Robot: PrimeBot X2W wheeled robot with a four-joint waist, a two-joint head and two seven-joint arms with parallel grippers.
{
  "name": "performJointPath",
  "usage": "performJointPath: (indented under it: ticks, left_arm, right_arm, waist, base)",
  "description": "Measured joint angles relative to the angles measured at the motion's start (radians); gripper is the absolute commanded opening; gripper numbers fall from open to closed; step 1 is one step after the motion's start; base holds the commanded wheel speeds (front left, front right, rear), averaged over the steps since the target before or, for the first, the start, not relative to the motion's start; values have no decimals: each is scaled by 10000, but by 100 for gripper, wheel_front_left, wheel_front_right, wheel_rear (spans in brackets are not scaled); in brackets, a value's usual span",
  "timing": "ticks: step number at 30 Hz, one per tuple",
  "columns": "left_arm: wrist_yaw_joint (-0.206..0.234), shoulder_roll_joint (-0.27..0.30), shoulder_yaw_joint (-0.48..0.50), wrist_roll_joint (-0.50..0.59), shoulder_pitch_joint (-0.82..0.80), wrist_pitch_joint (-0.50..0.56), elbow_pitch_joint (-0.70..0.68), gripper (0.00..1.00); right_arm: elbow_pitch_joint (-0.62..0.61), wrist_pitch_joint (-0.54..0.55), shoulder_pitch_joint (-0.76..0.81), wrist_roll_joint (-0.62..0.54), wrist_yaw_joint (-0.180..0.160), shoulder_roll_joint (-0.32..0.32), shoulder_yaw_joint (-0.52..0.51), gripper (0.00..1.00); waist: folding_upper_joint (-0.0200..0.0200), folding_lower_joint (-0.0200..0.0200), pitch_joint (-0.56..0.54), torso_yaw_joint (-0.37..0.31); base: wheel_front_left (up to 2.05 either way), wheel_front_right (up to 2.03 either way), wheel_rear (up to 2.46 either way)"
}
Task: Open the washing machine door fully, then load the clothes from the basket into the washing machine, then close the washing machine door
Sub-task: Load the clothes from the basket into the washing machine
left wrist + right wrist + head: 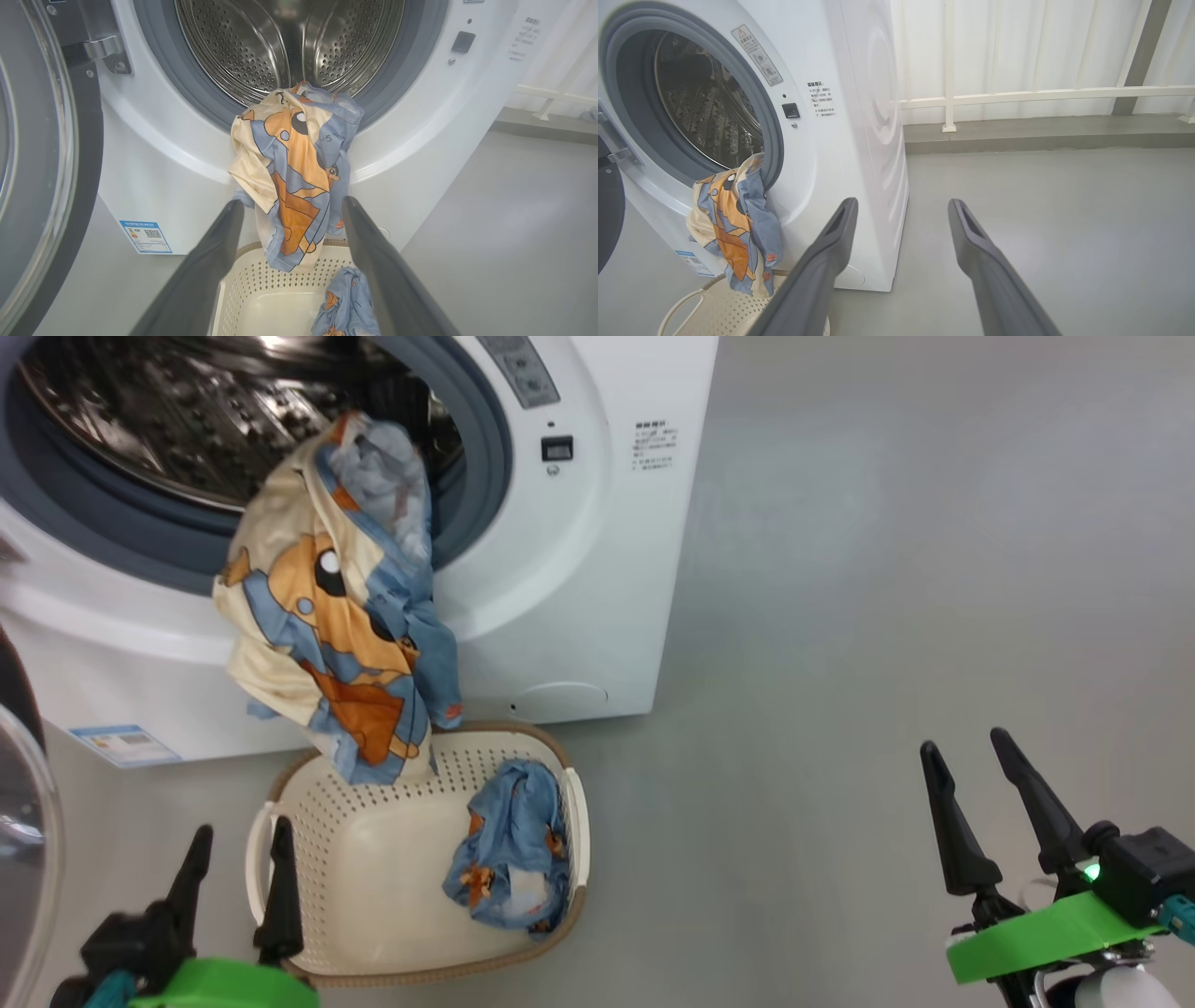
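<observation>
While it hangs at lower left of the head view, left gripper [240,831]: fingers wide apart, empty, tips just beside the near-left rim of the basket [373,896].
right gripper [963,742]: lower right, fingers wide apart, empty, above bare floor [840,616].
clothes [327,616]: one piece draped over the grey ring [485,476] of the washing machine [579,569], hem reaching the basket's far rim; second piece [513,845] bunched at the basket's right end.
washing machine door [23,821]: open, cut off at left edge.

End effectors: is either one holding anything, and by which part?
Nothing is held. The left end effector and right end effector both stand open. The printed garment hangs unaided from the washing machine; a smaller piece lies in the basket.
</observation>
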Motion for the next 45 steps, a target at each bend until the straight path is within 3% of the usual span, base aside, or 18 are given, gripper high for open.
performJointPath:
  ticks: [23,36,45]
  left_arm:
    - [0,1095,-1212,-1254,-4904,0,4474,100]
    - [0,1547,-2731,-2658,-6830,0,5804,100]
    - [0,1941,-3733,-3549,-7852,0,5994,100]
  right_arm:
    - [-146,0,-2019,-115,0,537,602,100]
    - [-169,-2,-2746,-268,0,709,834,100]
    - [-198,-2,-3143,-268,2,943,959,100]
  waist:
    - [0,1,2611,-733]
    - [0,0,4021,-1042]
    - [0,0,4761,-1307]
  base:
    - [0,0,0]
    - [0,0,0]
    - [0,0,0]
